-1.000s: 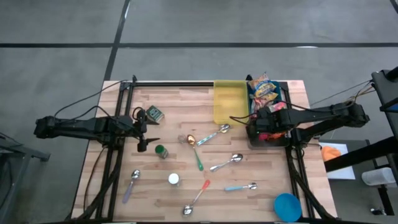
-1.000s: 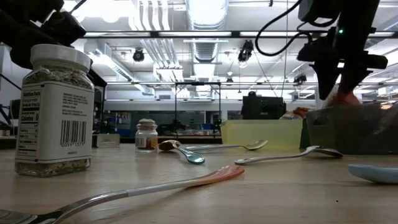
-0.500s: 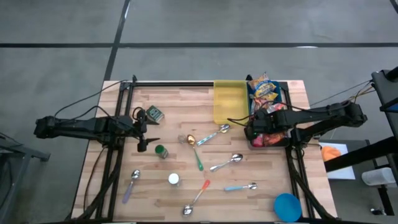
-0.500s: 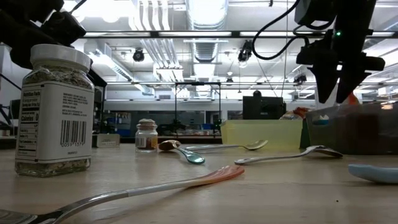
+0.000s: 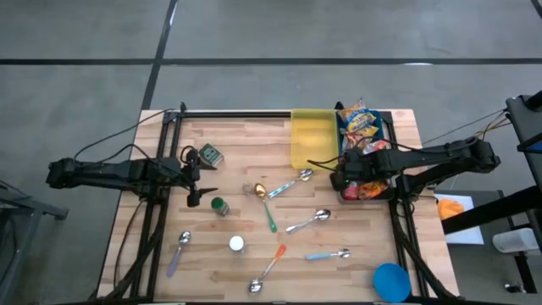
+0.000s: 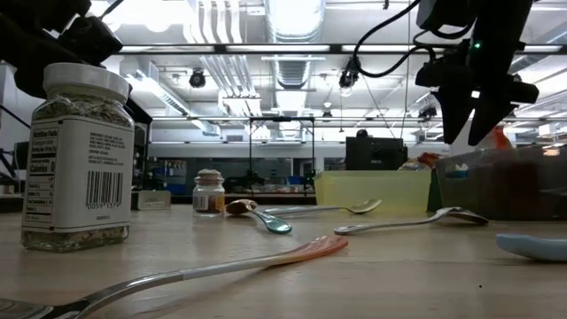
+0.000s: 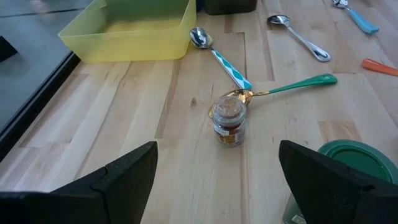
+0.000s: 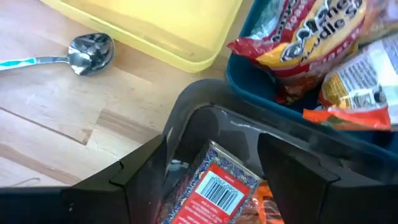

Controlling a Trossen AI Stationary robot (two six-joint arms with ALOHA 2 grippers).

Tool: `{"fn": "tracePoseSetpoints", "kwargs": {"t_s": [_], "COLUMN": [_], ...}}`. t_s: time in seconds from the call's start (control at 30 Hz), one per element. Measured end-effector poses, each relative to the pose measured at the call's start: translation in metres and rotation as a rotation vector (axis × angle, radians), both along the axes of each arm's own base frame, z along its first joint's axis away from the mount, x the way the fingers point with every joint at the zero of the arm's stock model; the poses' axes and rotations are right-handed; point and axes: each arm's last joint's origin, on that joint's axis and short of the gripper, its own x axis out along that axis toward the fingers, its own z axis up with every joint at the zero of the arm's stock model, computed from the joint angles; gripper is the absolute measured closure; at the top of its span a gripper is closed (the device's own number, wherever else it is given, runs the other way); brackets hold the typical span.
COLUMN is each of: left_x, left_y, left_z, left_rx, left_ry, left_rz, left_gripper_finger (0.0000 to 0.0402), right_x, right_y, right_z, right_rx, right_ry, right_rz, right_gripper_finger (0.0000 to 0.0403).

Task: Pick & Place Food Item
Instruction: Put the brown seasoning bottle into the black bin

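Over dark bin (image 5: 366, 188) at table's right edge: right gripper (image 5: 342, 176) hovering, fingers spread part-way, pinching nothing. Red barcoded food packet (image 8: 214, 186) lying in that bin, directly betw. the two fingers in the right wrist view, not touching them as far as can be seen. Behind dark bin, blue bin (image 8: 273, 87) w/ more snack packets (image 5: 356, 120); beside it yellow tray (image 5: 312, 138).

Left side of table: left gripper (image 5: 200, 181) hovering nr table frame, fingers spread wide, grasping nothing. Just beside it, green-lidded jar (image 5: 219, 206) (lid at frame corner in the left wrist view (image 7: 353, 163)). Farther off, small spice jar (image 7: 228, 121) upright on wood, touching bowl of green-handled spoon (image 7: 283, 87).

Centre: blue-striped spoon (image 5: 292, 182) w/ bowl nr yellow tray; plain metal spoon (image 5: 309, 221); orange-handled spoon (image 5: 269, 269); light-blue-handled spoon (image 5: 327, 253); purple-handled spoon (image 5: 179, 252) toward left edge. White-capped jar (image 5: 237, 245) upright, close to low camera (labelled herb jar (image 6: 82, 159) in the low view). Green tin (image 5: 211, 155) nr rear left. Blue bowl (image 5: 391, 280) at front right corner.

Low view: right gripper (image 6: 467, 120) clear above dark bin rim (image 6: 505, 182), fingers apart.
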Motion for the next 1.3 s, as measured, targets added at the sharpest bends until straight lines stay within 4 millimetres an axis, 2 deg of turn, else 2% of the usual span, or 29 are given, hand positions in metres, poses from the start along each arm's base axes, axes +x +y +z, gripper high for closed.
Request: {"fn": "tracePoseSetpoints", "kwargs": {"t_s": [0.17, 0.43, 0.7, 0.9, 1.03, 1.2, 1.3], "left_x": [0.000, 0.000, 0.000, 0.000, 0.000, 0.000, 0.000], "left_y": [0.000, 0.000, 0.000, 0.000, 0.000, 0.000, 0.000], "left_z": [0.000, 0.000, 0.000, 0.000, 0.000, 0.000, 0.000], "left_rx": [0.000, 0.000, 0.000, 0.000, 0.000, 0.000, 0.000], "left_ry": [0.000, 0.000, 0.000, 0.000, 0.000, 0.000, 0.000], "left_rz": [0.000, 0.000, 0.000, 0.000, 0.000, 0.000, 0.000], "left_gripper_finger": [0.0061, 0.0061, 0.0061, 0.0061, 0.0061, 0.0061, 0.0061], "right_x": [0.005, 0.023, 0.050, 0.073, 0.086, 0.105, 0.118], "right_y": [-0.002, -0.005, -0.007, -0.006, -0.012, -0.021, -0.031], "right_z": [0.004, 0.038, 0.053, 0.056, 0.055, 0.046, 0.041], "right_rx": [-0.071, -0.281, -0.418, -0.512, -0.596, -0.554, -0.589], "right_ry": [-0.034, -0.114, -0.230, -0.354, -0.376, -0.460, -0.507], "right_rz": [0.050, 0.193, 0.333, 0.596, 0.651, 0.883, 0.957], "right_gripper_finger": [0.0152, 0.0151, 0.0151, 0.0151, 0.0151, 0.0151, 0.0151]}}
